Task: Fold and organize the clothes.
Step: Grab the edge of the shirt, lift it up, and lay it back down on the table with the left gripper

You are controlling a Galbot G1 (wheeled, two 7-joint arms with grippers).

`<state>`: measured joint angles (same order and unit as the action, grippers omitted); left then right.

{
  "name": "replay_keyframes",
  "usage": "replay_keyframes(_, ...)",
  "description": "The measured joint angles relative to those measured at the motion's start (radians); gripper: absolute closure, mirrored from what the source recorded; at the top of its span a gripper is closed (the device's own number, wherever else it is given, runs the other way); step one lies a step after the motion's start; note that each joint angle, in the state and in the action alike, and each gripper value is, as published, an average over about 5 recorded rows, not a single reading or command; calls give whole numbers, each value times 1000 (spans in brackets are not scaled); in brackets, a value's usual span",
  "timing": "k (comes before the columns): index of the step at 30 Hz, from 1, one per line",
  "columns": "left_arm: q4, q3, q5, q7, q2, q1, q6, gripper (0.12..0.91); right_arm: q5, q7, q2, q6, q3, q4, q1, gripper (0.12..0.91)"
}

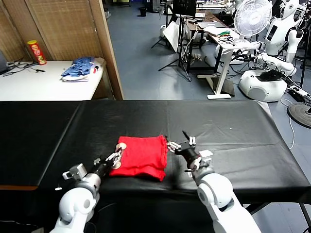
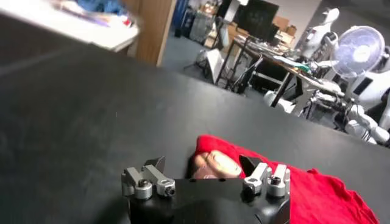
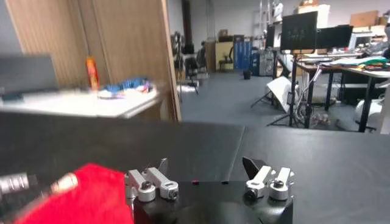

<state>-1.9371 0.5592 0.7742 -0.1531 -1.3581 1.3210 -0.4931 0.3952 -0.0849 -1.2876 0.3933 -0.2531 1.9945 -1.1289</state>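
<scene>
Rounded pale-grey arm shells tapering to black wrists; behind the left gripper (image 1: 115, 158) and right gripper (image 1: 181, 143), black mounting plates with silver screw-capped knuckles carrying dark pointed fingers (image 3: 250, 166).

The T-shirt (image 1: 141, 156) lies on the table (image 1: 233, 136), between the left gripper (image 1: 115, 157) and right gripper (image 1: 179, 146).

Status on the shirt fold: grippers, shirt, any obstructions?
Left gripper open at red T-shirt's left edge; right gripper open at its right edge. Shirt folded, flat on black table. Nothing in the way.
</scene>
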Motion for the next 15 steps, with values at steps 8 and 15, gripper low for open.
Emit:
replay_keyframes(8, 16, 20, 152, -8, -4, 4, -39, 387, 11, -3, -10, -1, -19, 22, -12, 227)
replay_keyframes(15, 16, 22, 207, -36, -6, -8, -54, 773, -4, -21, -14, 10, -38, 29, -25, 227)
